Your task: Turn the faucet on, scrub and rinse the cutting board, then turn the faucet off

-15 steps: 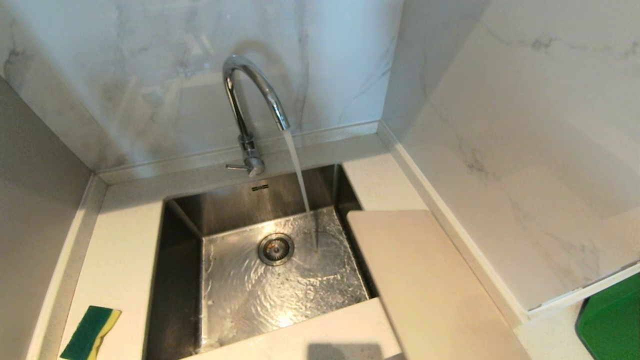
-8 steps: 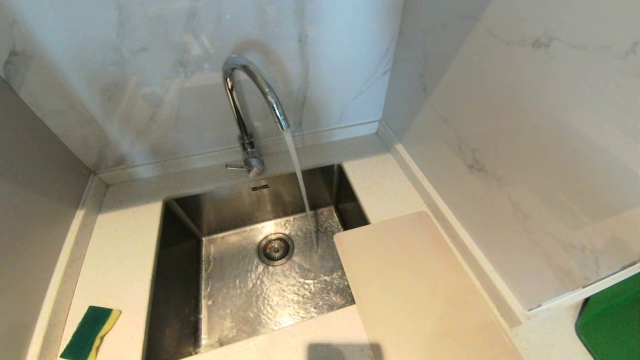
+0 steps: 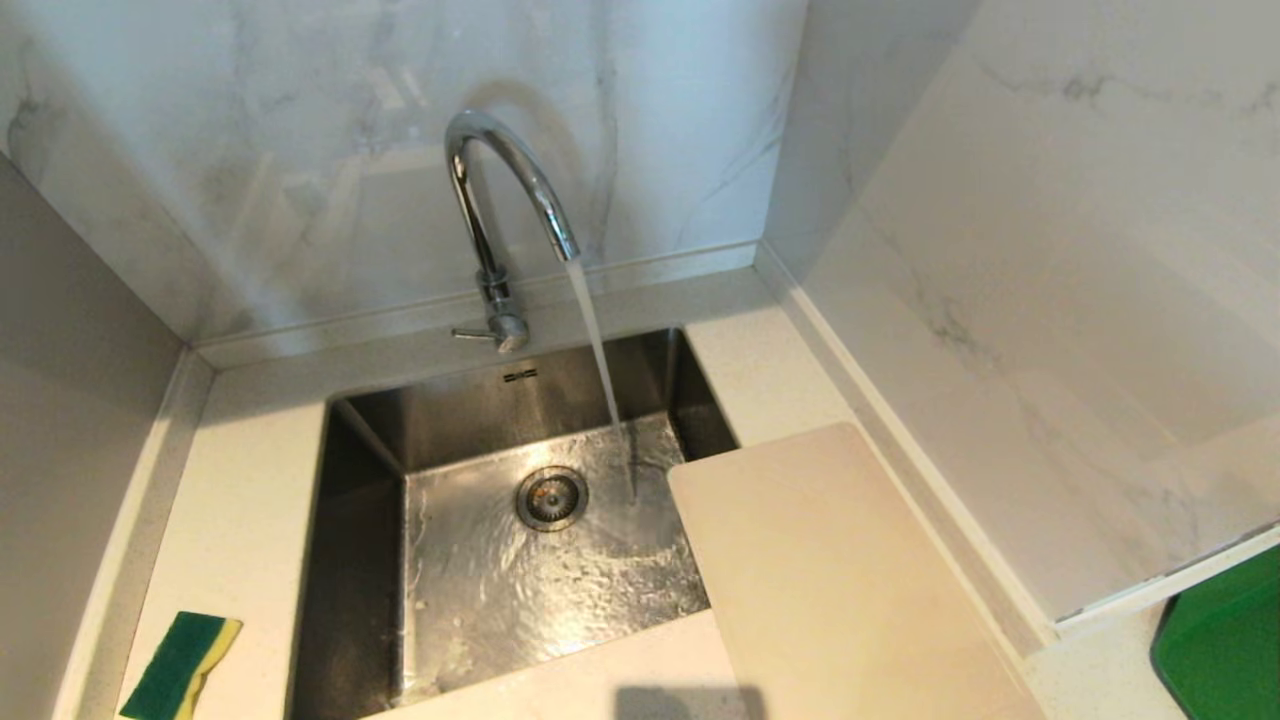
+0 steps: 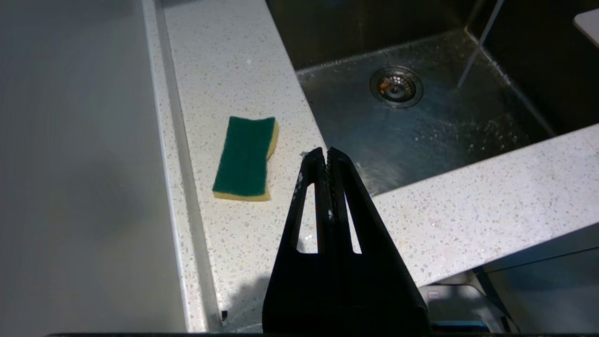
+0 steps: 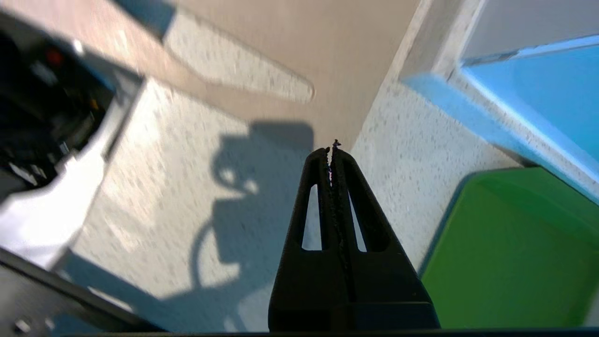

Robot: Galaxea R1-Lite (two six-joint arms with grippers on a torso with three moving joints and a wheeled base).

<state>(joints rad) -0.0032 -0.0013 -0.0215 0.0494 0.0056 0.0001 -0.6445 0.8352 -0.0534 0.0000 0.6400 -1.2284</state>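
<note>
The chrome faucet (image 3: 510,180) is running, and its stream falls into the steel sink (image 3: 360,560) beside the drain. Its thin lever (image 3: 470,334) sticks out to the left at the base. The cream cutting board (image 3: 830,580) lies flat on the counter right of the sink, its far left corner overhanging the basin, just right of the stream. No gripper shows in the head view. My right gripper (image 5: 331,152) is shut and empty, hovering by the cutting board's (image 5: 327,42) slotted near end. My left gripper (image 4: 326,152) is shut and empty over the sink's front left corner.
A green-and-yellow sponge (image 3: 180,665) lies on the counter left of the sink, close to the left gripper in the left wrist view (image 4: 245,161). A green flat board (image 3: 1225,640) lies at the far right, beside the right gripper (image 5: 510,252). Marble walls close in behind and on the right.
The cutting board slid left, so its far corner now overhangs the sink beside the stream; it has lain still for the last half second. Water keeps running.
</note>
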